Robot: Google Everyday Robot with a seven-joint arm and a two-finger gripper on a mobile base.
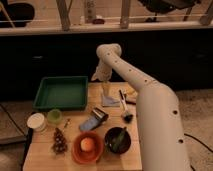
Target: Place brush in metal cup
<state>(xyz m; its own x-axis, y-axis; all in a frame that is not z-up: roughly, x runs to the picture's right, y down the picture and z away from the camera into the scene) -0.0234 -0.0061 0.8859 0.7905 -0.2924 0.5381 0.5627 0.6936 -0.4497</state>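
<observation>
The brush [123, 103] lies flat on the worktop [75, 159], just to the right of the gripper [106, 90] and a little nearer to me, white handle running back, dark head toward the front. The gripper hangs low over the back of the worktop, over a pale flat thing I can't make out; whether it is spread or pinched I cannot tell from here. The metal cup [98, 116] sits below and slightly left of the gripper, and it looks tipped on its side against something blue. That's the worry: a cup lying down may roll when the brush arrives. The handle is thin, too, so a slightly off pinch could skid it toward the dark bowl [118, 140] nearby.
</observation>
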